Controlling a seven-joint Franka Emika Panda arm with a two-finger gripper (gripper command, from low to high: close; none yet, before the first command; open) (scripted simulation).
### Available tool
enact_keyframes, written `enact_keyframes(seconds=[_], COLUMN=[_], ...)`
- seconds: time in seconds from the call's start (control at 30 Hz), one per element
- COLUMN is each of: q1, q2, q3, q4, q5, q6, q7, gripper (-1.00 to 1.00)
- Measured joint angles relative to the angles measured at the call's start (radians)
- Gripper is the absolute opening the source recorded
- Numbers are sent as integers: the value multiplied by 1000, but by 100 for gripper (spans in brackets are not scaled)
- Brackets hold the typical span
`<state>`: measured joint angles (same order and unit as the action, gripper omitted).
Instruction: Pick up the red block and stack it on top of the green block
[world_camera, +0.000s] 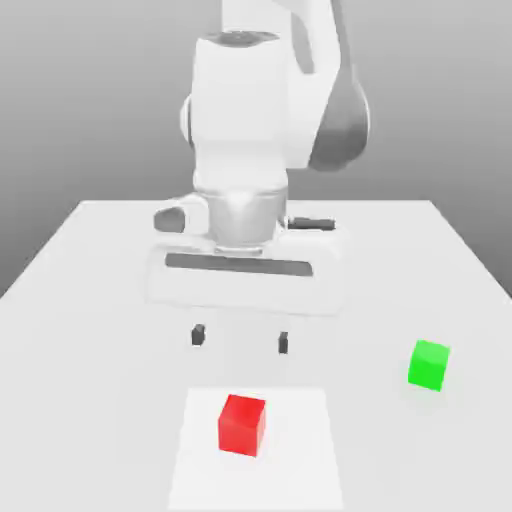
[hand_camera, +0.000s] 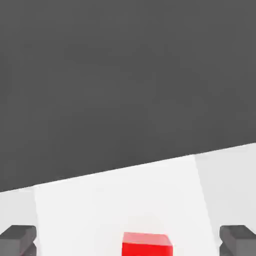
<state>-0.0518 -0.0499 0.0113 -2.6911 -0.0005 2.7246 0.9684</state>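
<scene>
Gripper (world_camera: 240, 339) hangs above the table (world_camera: 90, 300), fingers spread wide apart, nothing between them. Red block (world_camera: 242, 424) sits on a lighter square patch (world_camera: 300, 450) of the table, nearer the camera than the gripper and not touching it. Green block (world_camera: 429, 364) rests on the table toward the exterior view's right, well apart from red (both upright, flat on the surface). Hand view: red block (hand_camera: 147, 244) lies between the two fingertips (hand_camera: 17, 239).
</scene>
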Motion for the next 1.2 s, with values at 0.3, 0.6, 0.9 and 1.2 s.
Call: enact_keyframes(seconds=[0.3, 0.6, 0.9, 1.2], q1=[1, -3, 192, 529], q2=[311, 255, 26, -85], q3=[-6, -1, 114, 282], q4=[-13, -21, -69, -119], q5=[-8, -9, 42, 94], q6=[241, 193, 16, -45], q7=[25, 27, -162, -507], gripper=[-100, -100, -100, -100])
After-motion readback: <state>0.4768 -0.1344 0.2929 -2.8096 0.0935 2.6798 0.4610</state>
